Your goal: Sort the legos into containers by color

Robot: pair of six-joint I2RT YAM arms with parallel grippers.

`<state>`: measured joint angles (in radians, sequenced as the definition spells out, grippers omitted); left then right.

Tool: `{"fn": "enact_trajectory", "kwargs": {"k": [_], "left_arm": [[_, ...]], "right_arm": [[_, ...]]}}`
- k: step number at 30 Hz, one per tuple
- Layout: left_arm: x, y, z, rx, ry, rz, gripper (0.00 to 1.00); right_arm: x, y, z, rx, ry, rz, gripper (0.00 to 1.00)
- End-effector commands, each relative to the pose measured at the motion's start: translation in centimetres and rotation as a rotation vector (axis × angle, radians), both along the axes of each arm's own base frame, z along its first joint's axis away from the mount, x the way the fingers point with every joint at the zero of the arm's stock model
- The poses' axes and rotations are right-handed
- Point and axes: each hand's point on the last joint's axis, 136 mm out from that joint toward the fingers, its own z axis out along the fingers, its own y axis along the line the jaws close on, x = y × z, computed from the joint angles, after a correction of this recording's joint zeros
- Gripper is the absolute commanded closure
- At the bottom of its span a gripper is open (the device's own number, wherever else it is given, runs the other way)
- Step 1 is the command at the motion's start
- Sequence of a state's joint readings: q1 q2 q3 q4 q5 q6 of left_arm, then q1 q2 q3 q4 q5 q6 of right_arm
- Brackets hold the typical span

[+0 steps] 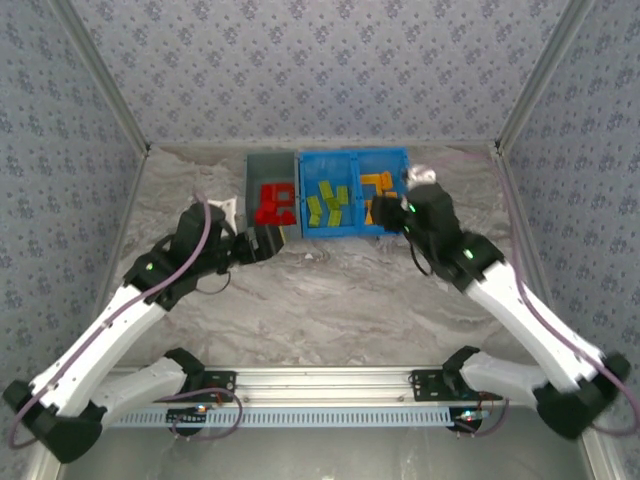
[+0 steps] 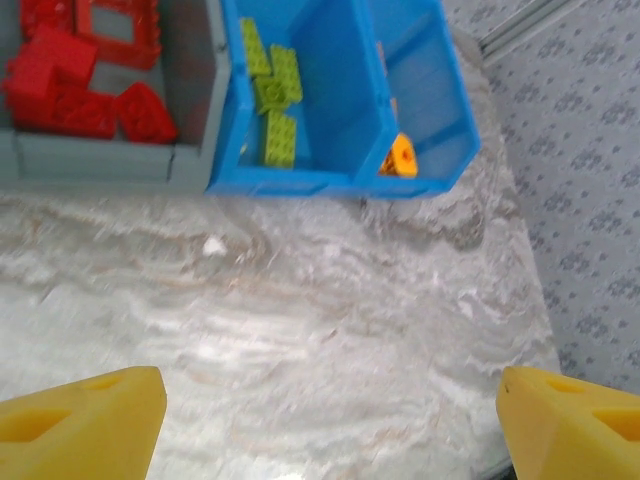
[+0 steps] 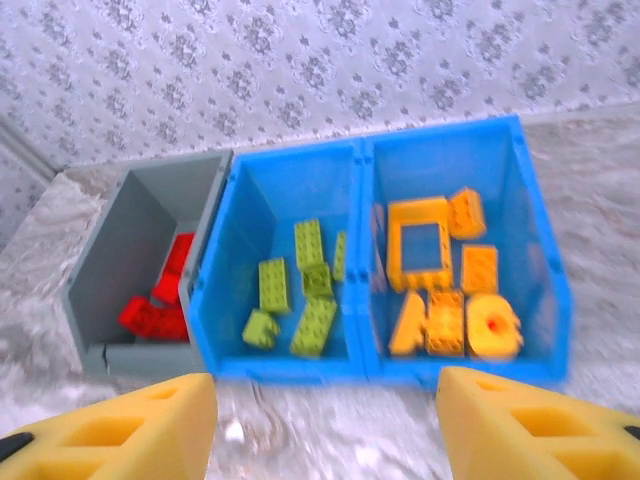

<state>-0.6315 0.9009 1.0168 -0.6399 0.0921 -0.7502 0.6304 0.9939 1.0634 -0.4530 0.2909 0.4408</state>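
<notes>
Grey-veined marble covers the desk point(image 1: 320, 295) in the top external view. At its far side stand three compartments in a row: one grey bin point(image 1: 254, 172) on the left, touching a blue double bin point(image 1: 352, 153) on the right. Red legos point(image 1: 273, 203) lie in the grey bin, lime legos point(image 1: 327, 205) in the blue bin's left half and orange legos point(image 1: 377, 190) in its right half. The left gripper point(image 1: 266, 241) sits just in front of the grey bin. The right gripper point(image 1: 402, 212) is at the blue bin's front right corner.

In the left wrist view, the left gripper point(image 2: 330, 430) is spread wide with nothing between its two yellow fingers point(image 2: 85, 430), over bare desk in front of the bins. The red pile holds one open frame and several bricks, too crowded to count exactly. Four lime bricks show, and one orange piece at the near end of the right compartment. A small white speck point(image 2: 213, 245) lies on the desk.

In the right wrist view, the right gripper point(image 3: 325, 430) is likewise wide apart and empty, high before the blue bin. About six lime bricks lie in the left compartment. About six orange pieces lie in the right one, among them one square frame. Several red bricks lie in the grey bin, partly hidden by its wall.
</notes>
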Motion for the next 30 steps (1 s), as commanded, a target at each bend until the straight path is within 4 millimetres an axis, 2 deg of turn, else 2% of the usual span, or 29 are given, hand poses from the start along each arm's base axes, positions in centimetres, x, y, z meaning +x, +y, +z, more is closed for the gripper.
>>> {"fn": "enact_trajectory", "kwargs": {"k": [1,4,5,7,11,13,17,20,22,24,26,30], "left_arm": [[-2.5,2.5,-3.5,0.07,0.116,0.036,0.13],[-3.0,3.3,-4.3,0.062,0.136,0.058,0.1],[-2.8,3.4,-4.3,0.057,0.137,0.067,0.01],[-2.1,3.3,-4.1,0.046,0.125,0.074,0.01],[0.0,3.9,-3.2,0.096,0.05,0.126,0.01],[1.2,5.9,-3.0,0.177,0.036,0.227,0.01],[4.5,11.9,-3.7,0.364,0.046,0.492,0.0],[6.6,17.1,-4.5,0.464,0.01,0.643,0.01],[8.2,19.5,-5.1,0.544,-0.081,0.677,0.0],[9.0,21.7,-6.4,0.624,-0.145,0.729,0.0],[9.7,22.5,-8.1,0.673,-0.173,0.712,0.01],[11.6,21.5,-12.5,0.699,-0.186,0.628,0.0]], "right_arm": [[-4.3,-1.7,-5.6,-0.031,0.16,0.03,0.37],[-6.8,-3.0,-7.4,-0.026,0.22,0.037,0.31],[-7.1,-3.3,-7.6,-0.027,0.231,0.026,0.27],[-7.1,-3.6,-7.5,-0.027,0.229,0.01,0.0],[-5.9,-4.3,-6.1,-0.046,0.152,-0.038,0.0],[-5.1,-5.7,-5.0,-0.056,0.089,-0.123,0.0],[-3.1,-11.3,-4.1,-0.171,0.019,-0.424,0.0],[-1.2,-16.2,-5.8,-0.153,0.052,-0.604,0.0],[0.4,-18.6,-8.1,-0.099,0.059,-0.627,0.0],[1.7,-20.5,-10.5,-0.141,0.006,-0.629,0.0],[2.2,-21.4,-12.6,-0.224,-0.017,-0.623,0.0],[3.4,-21.5,-16.2,-0.313,0.051,-0.578,0.0]]}}
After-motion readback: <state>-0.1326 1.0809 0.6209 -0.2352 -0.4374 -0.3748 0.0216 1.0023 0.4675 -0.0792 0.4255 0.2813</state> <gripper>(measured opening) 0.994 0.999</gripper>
